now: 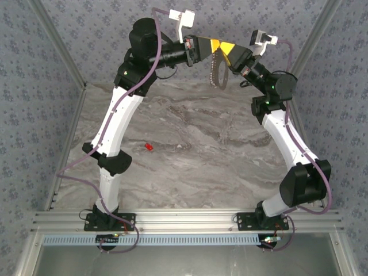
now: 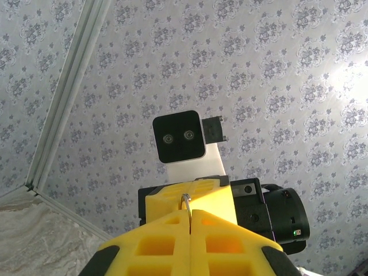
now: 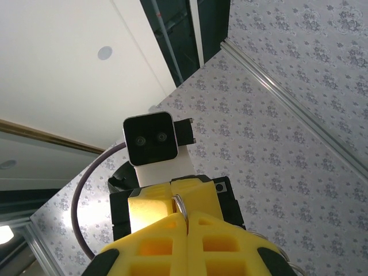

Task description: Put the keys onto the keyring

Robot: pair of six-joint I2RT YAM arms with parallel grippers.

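Both arms are up high, tips almost nose to nose. The left gripper is pinched tight on the keyring, and the right gripper is clamped on the same loop from the opposite side, the thin wire showing in the seam between the yellow fingers. The rest of the loop dangles just beneath where they meet, while the little red key lies on the marble table, far below both grippers and untouched.
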